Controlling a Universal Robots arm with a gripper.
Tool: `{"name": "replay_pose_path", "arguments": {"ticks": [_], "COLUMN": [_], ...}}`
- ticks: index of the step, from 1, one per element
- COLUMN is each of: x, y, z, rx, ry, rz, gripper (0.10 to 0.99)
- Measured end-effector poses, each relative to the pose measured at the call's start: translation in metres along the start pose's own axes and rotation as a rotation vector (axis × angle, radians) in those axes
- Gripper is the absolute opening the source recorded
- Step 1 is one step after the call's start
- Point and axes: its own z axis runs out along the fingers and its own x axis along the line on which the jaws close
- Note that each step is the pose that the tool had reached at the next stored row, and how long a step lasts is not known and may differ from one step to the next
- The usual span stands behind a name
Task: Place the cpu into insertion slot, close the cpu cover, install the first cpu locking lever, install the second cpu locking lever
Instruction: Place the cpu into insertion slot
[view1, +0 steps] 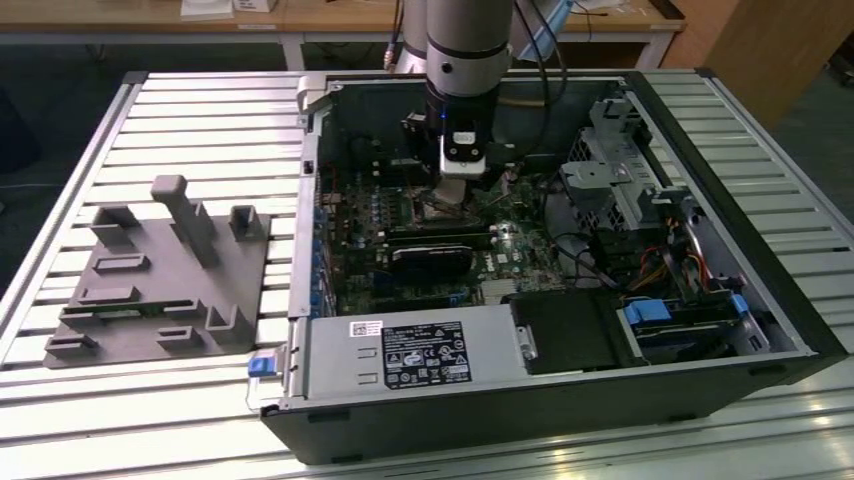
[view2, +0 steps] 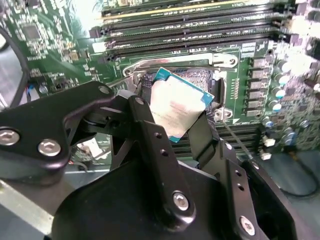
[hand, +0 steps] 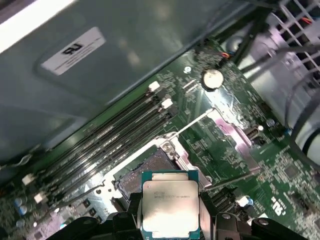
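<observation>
A: Silver-grey cpu (hand: 170, 205), where does it sit?
B: Gripped by its edges between the closed fingers of the end effector (hand: 170, 214), hanging just above the insertion slot (hand: 144, 176), apart from it.
A: Which step, then?
B: The first, I'd judge: placing. The insertion slot lies uncovered, nothing seated.
A: What does that ask for?
B: Probably the cpu level, its corners squared with the slot's rim, and a soft descent.

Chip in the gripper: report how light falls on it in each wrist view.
In the second wrist view the chip is washed pale by glare; in the first wrist view it is evenly lit, while the coin battery glints.
</observation>
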Motion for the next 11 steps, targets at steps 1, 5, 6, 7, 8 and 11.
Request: {"name": "replay_pose_path", "arguments": {"ticks": [1, 5, 6, 7, 8, 11], "x": [0.0, 0.0, 0.0, 0.0, 0.0, 0.0], "y": [0.0, -0.0001, -0.0001, -0.0001, -0.0001, -0.0001], "z": [0.0002, 0.0009, 0.0011, 0.0013, 0.0015, 0.002], "rx": [0.0, 0.0, -0.001, -0.001, -0.001, -0.001], "ry": [-0.0013, -0.0065, -0.0078, -0.009, -0.0103, -0.0142], "rz": [0.017, 0.084, 0.101, 0.117, 0.134, 0.185], "gripper": [0.541, 0.541, 0.541, 0.541, 0.541, 0.541]}}
